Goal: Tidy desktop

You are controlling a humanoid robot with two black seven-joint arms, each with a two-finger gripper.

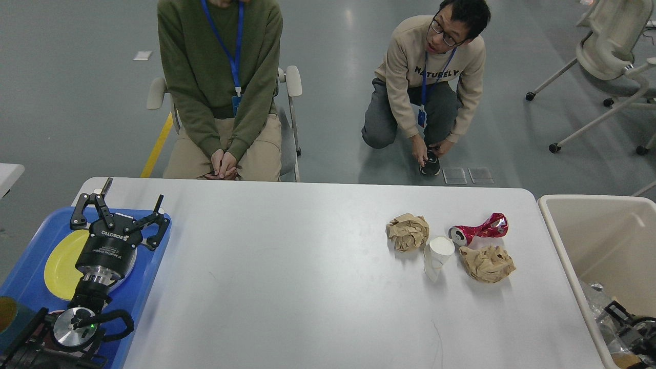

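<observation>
Clearly "ROBOTIQ" on left claw — fingers spread — "NATURELY" on sweatshirt.

head view, steeply down over desktop

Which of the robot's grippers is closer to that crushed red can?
The right. The right gripper sits low in the beige bin, just past the table's right edge from the crushed red can. The left gripper hovers over the blue tray, across the table.
</observation>
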